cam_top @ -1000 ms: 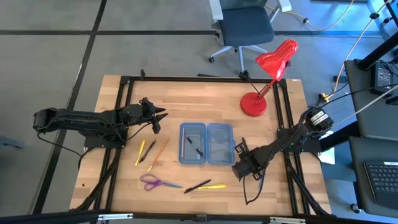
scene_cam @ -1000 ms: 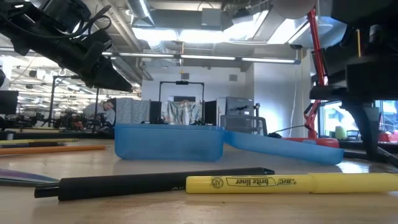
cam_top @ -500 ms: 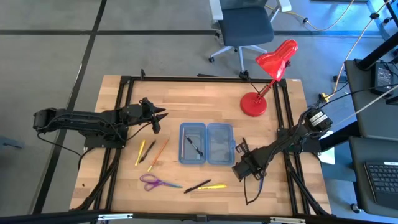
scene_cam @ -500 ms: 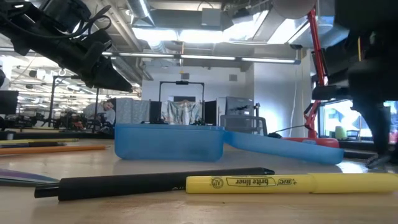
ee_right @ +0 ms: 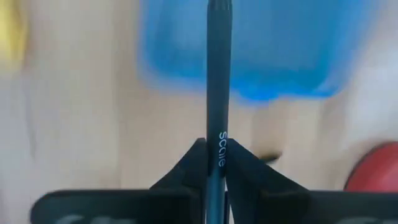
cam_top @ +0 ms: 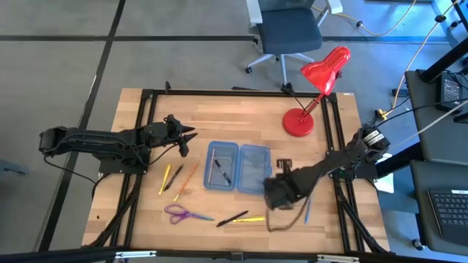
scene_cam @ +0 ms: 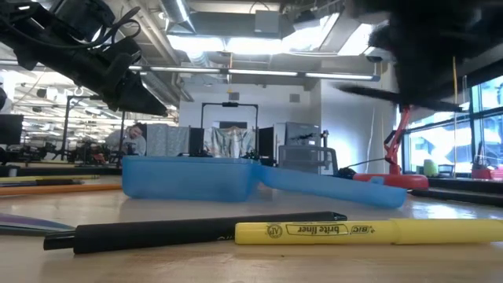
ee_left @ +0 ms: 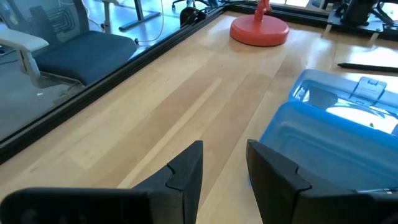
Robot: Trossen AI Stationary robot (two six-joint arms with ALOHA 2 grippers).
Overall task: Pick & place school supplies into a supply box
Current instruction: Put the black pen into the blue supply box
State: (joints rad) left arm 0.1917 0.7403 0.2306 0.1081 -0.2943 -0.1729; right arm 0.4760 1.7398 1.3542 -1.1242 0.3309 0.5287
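The open blue supply box (cam_top: 232, 167) lies mid-table with a black pen (cam_top: 221, 170) in its left half. My right gripper (cam_top: 272, 191) hovers over the box's right near corner, shut on a dark pen (ee_right: 217, 74). On the wood lie a yellow pencil (cam_top: 165, 177), a black pen (cam_top: 175, 177), an orange pencil (cam_top: 189, 180), purple scissors (cam_top: 183, 214), another black pen (cam_top: 232, 218), a yellow highlighter (cam_top: 253, 218) and a thin blue pen (cam_top: 306, 210). My left gripper (cam_top: 187, 139) waits open, left of the box. My right gripper pinches the dark pen's barrel (ee_right: 217, 144) between its two fingers. The fingers come from above, pointing steeply down, and lie across the pen. The pen (scene_cam: 377, 93) hangs about level, lifted clear of the table, above the box's edge.
A red desk lamp (cam_top: 311, 102) stands at the far right of the table. A black frame (cam_top: 219, 93) runs along the table's edges. An office chair (cam_top: 289, 33) stands beyond the far edge. Bare wood lies between the box and the far edge.
My right gripper has risen from the table beside the box's right end with the dark pen, gone toward the table's left over the box's corner, and rolled its wrist. The supply box has slid a little toward the table's left edge and turned slightly.
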